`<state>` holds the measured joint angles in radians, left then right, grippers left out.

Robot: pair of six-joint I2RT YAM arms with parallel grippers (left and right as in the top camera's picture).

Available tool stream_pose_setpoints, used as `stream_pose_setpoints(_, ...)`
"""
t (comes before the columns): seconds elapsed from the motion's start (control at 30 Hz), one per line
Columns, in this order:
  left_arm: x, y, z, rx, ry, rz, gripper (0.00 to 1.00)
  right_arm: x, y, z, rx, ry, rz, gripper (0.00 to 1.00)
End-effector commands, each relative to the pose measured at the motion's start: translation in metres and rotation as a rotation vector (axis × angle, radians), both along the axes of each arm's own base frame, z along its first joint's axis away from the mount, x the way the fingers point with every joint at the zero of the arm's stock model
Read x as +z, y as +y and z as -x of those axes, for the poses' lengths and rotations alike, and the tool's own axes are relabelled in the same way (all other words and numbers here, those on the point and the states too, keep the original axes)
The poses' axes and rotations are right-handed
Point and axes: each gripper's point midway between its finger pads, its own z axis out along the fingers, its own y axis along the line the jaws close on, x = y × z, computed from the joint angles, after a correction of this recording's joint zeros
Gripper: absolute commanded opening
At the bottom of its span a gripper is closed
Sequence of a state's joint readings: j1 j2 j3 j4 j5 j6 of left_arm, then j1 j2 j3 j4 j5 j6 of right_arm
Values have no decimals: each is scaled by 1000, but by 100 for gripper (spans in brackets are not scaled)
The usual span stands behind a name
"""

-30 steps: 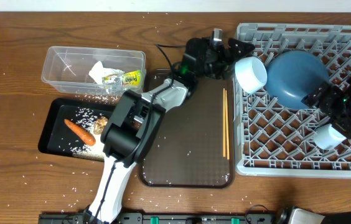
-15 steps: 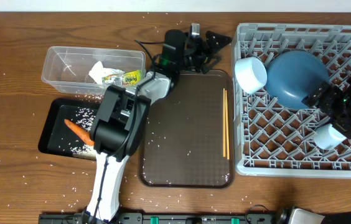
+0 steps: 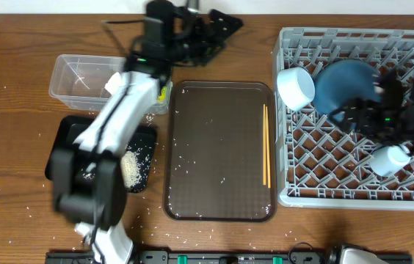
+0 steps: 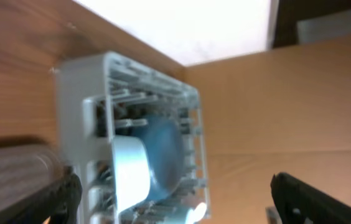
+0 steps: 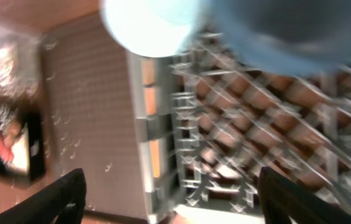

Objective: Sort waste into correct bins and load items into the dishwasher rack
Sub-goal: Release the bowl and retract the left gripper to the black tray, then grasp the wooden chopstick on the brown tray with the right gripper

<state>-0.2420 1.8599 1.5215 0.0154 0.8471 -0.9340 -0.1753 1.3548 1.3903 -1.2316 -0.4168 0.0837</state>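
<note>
The grey dishwasher rack point(image 3: 354, 176) stands at the right. It holds the white bowl point(image 3: 296, 86), the blue plate point(image 3: 343, 84) and a small cup point(image 3: 390, 160). The chopsticks point(image 3: 266, 154) lie on the brown serving tray point(image 3: 218, 147). My left gripper point(image 3: 218, 22) is open and empty at the table's far edge, left of the rack. Its view shows the rack point(image 4: 82, 118), bowl point(image 4: 132, 177) and plate point(image 4: 166, 146). My right gripper point(image 3: 348, 114) is blurred and hovers open over the rack point(image 5: 225, 130), near the plate point(image 5: 275, 31) and bowl point(image 5: 147, 25).
The clear tub point(image 3: 78, 77) and the black tray point(image 3: 139, 165) with rice lie at the left, partly hidden by my left arm. In the right wrist view the carrot point(image 5: 1, 140) lies in the black tray. Rice grains are scattered over the table and the serving tray.
My left arm has swung left along the table's far edge, away from the rack, its gripper still open. My right gripper has moved left over the rack toward the plate.
</note>
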Motion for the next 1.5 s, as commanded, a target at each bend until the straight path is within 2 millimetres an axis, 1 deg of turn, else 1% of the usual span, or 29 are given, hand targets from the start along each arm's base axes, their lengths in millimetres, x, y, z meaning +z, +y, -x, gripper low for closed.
stream_pose_setpoints(0.0, 36, 40, 18, 55, -205, -209, 98, 15, 52, 5, 218, -84, -34, 72)
stream_pose_setpoints(0.07, 40, 67, 34, 115, -191, -320, 98, 15, 80, 6, 266, -87, -20, 66)
stream_pose_setpoints(0.1, 39, 85, 44, 156, -171, -390, 98, 12, 92, 5, 267, -83, 6, 64)
stream_pose_setpoints(0.17, 34, 119, 64, 240, -105, -511, 98, 6, 109, 2, 235, -75, 82, 56)
stream_pose_setpoints(0.23, 26, 152, 87, 314, -19, -621, 98, -4, 120, -1, 172, -67, 169, 48)
stream_pose_setpoints(0.3, 19, 181, 111, 366, 60, -716, 98, -18, 128, -2, 60, -41, 261, 39)
stream_pose_setpoints(0.4, 10, 211, 141, 418, 173, -790, 98, -40, 141, -4, 19, -15, 351, 35)
stream_pose_setpoints(0.5, 2, 231, 166, 444, 277, -826, 98, -74, 154, -7, 8, 57, 406, 32)
stream_pose_setpoints(0.63, -9, 245, 188, 449, 386, -849, 98, -120, 159, -17, 14, 147, 462, 27)
stream_pose_setpoints(0.73, -15, 251, 199, 448, 438, -873, 98, -146, 158, -24, -3, 190, 485, 28)
stream_pose_setpoints(0.83, -17, 251, 203, 442, 454, -878, 98, -167, 156, -27, -27, 231, 502, 29)
stream_pose_setpoints(1.0, -17, 250, 204, 438, 461, -879, 98, -199, 148, -23, -59, 330, 519, 31)
stream_pose_setpoints(1.2, -17, 250, 204, 438, 461, -879, 98, -223, 148, -14, -38, 450, 454, 32)
stream_pose_setpoints(1.43, -17, 250, 204, 438, 461, -879, 98, -236, 155, -5, 9, 512, 418, 33)
stream_pose_setpoints(1.47, -17, 250, 204, 438, 461, -879, 98, -237, 158, -3, 15, 526, 400, 30)
